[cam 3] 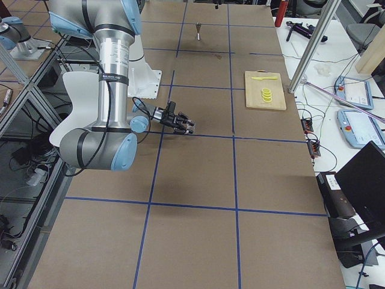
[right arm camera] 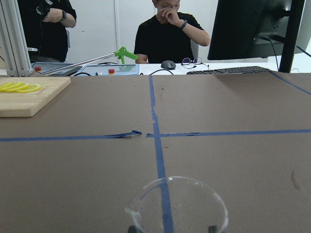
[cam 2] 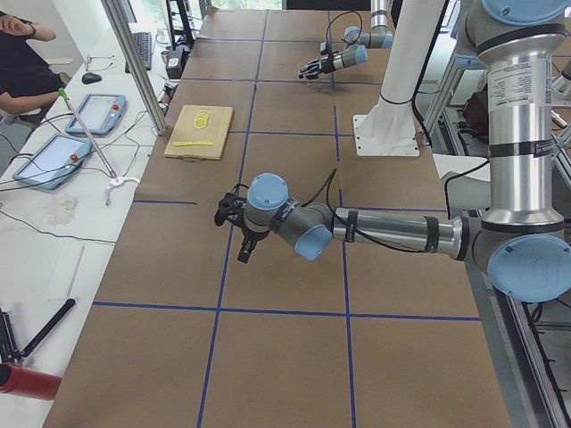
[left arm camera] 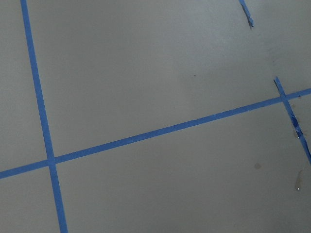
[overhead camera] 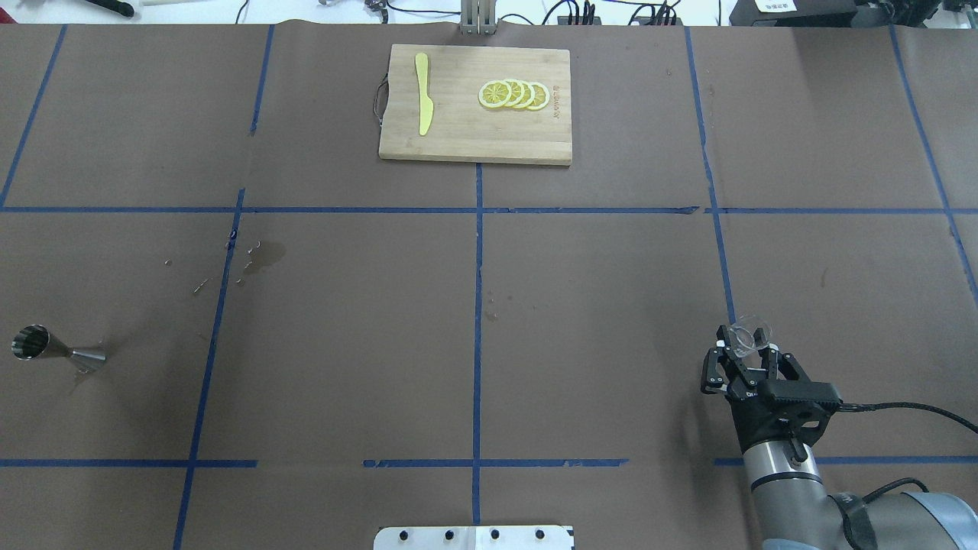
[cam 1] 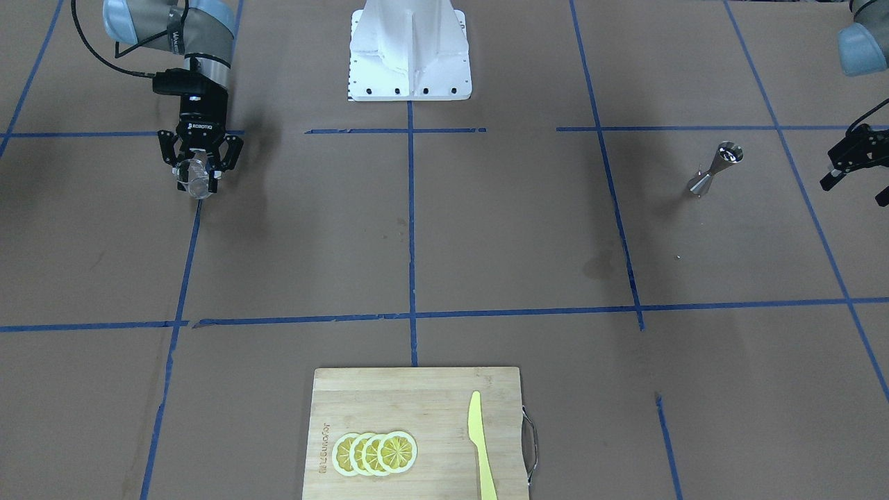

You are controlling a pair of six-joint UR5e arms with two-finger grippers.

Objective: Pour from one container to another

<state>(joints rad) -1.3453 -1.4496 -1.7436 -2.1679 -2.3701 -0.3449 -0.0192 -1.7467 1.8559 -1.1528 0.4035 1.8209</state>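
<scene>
The clear glass cup [overhead camera: 749, 336] is held just above the table at my near right, with my right gripper [overhead camera: 743, 345] shut on it. In the front-facing view the cup [cam 1: 195, 175] tilts forward in that gripper [cam 1: 198, 183]. Its rim [right arm camera: 177, 201] fills the bottom of the right wrist view. The silver hourglass jigger [overhead camera: 53, 348] stands alone on the table at the far left, also seen as the jigger [cam 1: 715, 170]. My left gripper [cam 1: 856, 191] hangs open and empty just beside it, out of the overhead view.
A wooden cutting board [overhead camera: 474, 145] with lemon slices [overhead camera: 513, 95] and a yellow knife [overhead camera: 422, 103] lies at the table's far middle. A wet stain [overhead camera: 263, 256] marks the paper left of centre. The white robot base [cam 1: 410, 52] stands between the arms. People sit beyond the far edge.
</scene>
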